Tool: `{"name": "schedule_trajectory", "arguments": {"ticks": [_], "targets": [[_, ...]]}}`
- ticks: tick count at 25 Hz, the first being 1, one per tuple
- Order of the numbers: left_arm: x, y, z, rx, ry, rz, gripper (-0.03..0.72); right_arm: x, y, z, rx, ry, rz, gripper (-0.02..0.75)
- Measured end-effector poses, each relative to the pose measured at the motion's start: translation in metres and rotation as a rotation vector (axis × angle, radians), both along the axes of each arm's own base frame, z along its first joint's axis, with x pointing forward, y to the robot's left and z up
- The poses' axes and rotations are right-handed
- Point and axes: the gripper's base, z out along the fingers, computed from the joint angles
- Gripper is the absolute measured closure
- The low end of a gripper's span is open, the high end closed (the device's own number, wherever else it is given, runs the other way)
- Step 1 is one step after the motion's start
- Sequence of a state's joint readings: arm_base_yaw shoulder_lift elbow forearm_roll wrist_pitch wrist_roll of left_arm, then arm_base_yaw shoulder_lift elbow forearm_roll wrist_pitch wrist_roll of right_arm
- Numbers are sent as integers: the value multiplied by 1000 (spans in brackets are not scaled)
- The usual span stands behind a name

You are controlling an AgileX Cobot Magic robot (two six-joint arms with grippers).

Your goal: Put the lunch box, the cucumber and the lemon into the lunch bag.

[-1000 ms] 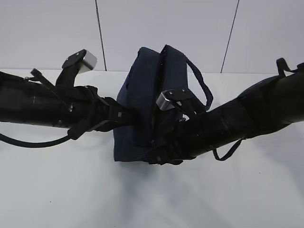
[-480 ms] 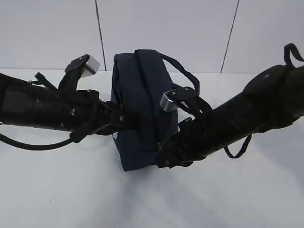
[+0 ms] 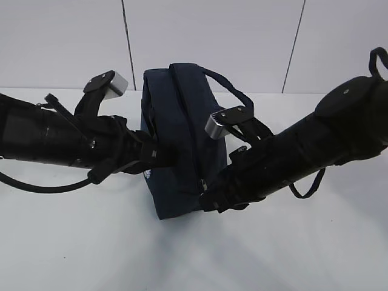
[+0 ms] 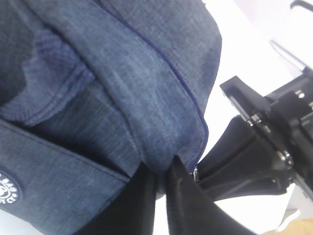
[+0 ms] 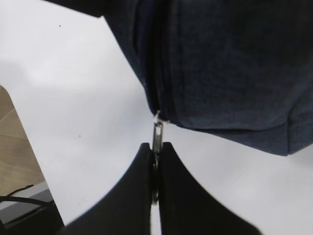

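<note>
**Soft bag, small metal pull: two pinch grips at the zipper's near end**

The lunch bag (image 3: 182, 139) stood on the white table (image 3: 79, 242), toward its far edge and about midway between the left and right edges, with its top zipper (image 4: 188, 93) closed along the whole visible seam. The lunch box, cucumber and lemon appeared in no view; they were probably inside the bag, though that could not be confirmed.

The left gripper (image 4: 161, 174) was clenched on a fold of the bag's fabric at the near end, just beside the zipper's end. The right gripper (image 5: 156, 156) was clamped on the metal zipper pull (image 5: 157, 137), which stuck out from the bag's lower corner.

By its look, the bag would handle as a soft, yielding thing: woven cloth that creases and bunches under a pinch and gives no stiff edge to push against. The pull was thin, hard and likely slippery, so a grip there would need to be squarely across its flat. The loop handles (image 3: 242, 97) seemed the better hold for lifting.
</note>
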State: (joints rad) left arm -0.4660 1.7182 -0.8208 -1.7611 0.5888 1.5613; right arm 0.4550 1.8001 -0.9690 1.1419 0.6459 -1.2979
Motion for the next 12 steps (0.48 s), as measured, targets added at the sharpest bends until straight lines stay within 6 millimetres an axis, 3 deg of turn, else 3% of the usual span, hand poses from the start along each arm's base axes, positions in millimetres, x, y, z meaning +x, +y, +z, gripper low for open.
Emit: {"name": "schedule_trajectory", "arguments": {"ticks": [12], "targets": [[0, 0, -1, 9, -3, -1, 680, -6, -6, 17, -40, -41, 23, 717]]}}
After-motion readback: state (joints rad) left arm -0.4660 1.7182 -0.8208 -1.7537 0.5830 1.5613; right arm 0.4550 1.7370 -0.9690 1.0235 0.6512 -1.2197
